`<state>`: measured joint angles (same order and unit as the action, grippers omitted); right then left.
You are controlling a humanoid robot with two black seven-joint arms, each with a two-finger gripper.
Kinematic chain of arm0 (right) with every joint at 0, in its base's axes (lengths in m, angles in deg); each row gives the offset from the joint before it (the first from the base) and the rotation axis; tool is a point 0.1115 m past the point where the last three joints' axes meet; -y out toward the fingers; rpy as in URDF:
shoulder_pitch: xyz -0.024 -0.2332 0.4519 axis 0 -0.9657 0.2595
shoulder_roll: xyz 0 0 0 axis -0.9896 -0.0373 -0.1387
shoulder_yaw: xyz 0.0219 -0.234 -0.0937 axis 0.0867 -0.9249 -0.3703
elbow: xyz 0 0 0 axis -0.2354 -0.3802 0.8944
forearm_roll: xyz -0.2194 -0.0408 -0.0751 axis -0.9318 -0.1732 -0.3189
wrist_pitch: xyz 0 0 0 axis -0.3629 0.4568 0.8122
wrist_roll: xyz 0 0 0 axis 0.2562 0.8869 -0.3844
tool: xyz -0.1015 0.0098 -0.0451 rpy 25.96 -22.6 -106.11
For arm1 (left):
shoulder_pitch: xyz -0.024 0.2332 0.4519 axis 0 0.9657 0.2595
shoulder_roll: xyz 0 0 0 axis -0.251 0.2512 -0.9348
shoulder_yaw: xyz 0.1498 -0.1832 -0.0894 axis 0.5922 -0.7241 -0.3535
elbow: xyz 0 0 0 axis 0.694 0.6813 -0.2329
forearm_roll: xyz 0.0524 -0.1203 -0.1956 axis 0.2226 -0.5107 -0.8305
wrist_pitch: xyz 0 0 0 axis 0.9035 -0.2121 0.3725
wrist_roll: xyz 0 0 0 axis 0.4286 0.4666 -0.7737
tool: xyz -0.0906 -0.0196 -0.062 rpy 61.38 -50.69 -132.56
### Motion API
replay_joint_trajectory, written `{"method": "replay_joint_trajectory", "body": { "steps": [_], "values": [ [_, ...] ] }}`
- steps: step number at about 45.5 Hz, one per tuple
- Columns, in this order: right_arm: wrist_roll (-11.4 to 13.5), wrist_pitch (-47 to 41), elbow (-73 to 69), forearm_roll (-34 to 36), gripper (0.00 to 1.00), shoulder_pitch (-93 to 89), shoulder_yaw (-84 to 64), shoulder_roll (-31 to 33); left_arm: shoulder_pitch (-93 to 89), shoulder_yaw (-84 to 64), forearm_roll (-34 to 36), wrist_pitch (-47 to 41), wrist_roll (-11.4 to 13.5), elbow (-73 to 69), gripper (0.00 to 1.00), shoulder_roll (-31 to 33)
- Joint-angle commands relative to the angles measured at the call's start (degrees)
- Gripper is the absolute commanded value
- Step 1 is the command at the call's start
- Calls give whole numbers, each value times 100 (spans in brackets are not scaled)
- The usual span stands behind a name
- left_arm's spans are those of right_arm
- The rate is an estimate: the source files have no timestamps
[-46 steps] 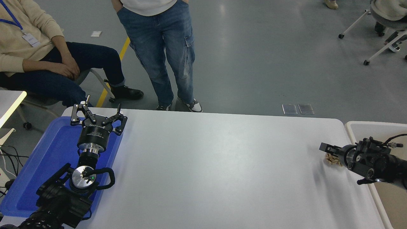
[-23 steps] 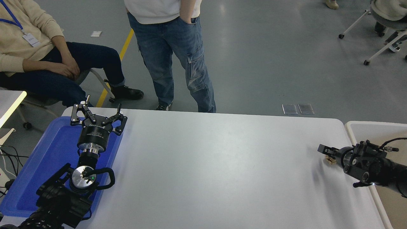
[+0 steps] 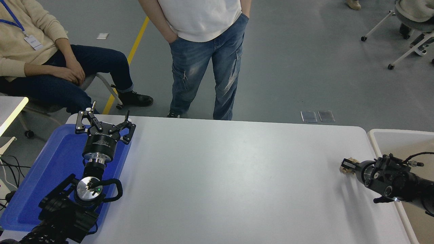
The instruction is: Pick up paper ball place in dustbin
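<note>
**Grasp on paper ball: closing or just closed, not confirmed**

Right gripper is sitting at the table's right end, fingertips right on the paper ball. Ball is showing only as tan scraps around the black tips, so it looks pinched between them, but I cannot tell if the fingers are fully clamped or just touching it. Ball is looking low, at or barely off the tabletop, near the right edge and just beside the dustbin.

Judging the step: pick phase, with transfer not yet started.

Next move is calling for:
- a confirmed clamp before any lift
- a lift clearing the bin's white rim
- a short swing right over the beige interior, then release

Left gripper is parked over the blue tray at lower left, fingers spread apart, holding nothing.

Hard to read:
- wrist and arm body are covering most of the ball
- bin is cut off by the right frame edge, so its depth and far side are not visible
- contact with the table under the ball is unclear

Person is standing at the far side, another person seated at top left.
</note>
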<state>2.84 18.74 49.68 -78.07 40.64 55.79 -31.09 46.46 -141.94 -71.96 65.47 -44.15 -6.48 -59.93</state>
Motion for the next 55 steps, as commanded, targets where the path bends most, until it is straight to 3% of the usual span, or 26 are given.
{"method": "replay_joint_trajectory", "body": {
  "steps": [1,10,31,38,55],
  "values": [
    [-17,-37,-481,497,0,41,42,275,0,0,0,1,0,0,100,0],
    [-17,-19,-719,514,0,243,-46,434,0,0,0,1,0,0,100,0],
    [-17,-194,-2555,514,0,1771,-1355,1743,-9,0,0,1,-9,0,100,0],
    [-25,-1239,-3390,418,0,2799,-2076,2095,-9,0,0,1,-9,0,100,0],
    [-34,-4228,-3900,409,0,5516,-3140,2209,-9,0,9,1,-9,0,100,0]
  ]
}}
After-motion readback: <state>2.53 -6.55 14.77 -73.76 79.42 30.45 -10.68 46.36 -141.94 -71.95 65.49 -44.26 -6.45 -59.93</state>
